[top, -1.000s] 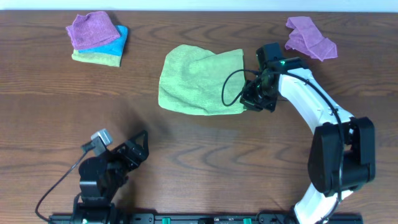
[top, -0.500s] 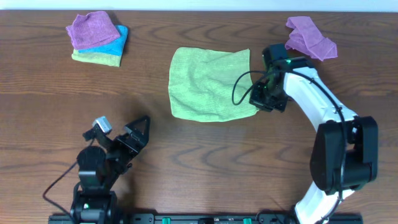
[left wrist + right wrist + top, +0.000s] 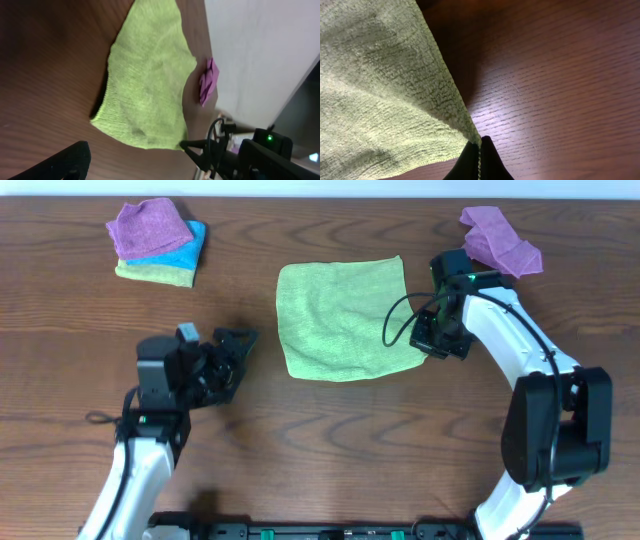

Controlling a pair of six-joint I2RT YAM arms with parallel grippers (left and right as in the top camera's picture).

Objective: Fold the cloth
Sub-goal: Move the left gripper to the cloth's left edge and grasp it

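Observation:
The green cloth lies spread nearly flat in the middle of the table. My right gripper is shut on its near right corner, low at the table. In the right wrist view the closed fingertips pinch the corner of the cloth. My left gripper is open and empty, a short way left of the cloth's near left edge, pointing at it. The left wrist view shows the cloth ahead of the open gripper, with the right arm at its far corner.
A stack of purple, blue and green cloths sits at the far left. A crumpled purple cloth lies at the far right, just behind the right arm; it also shows in the left wrist view.
The right gripper has pulled the cloth to the right and it has flattened out. The left arm has reached forward and right, towards the cloth's left side.

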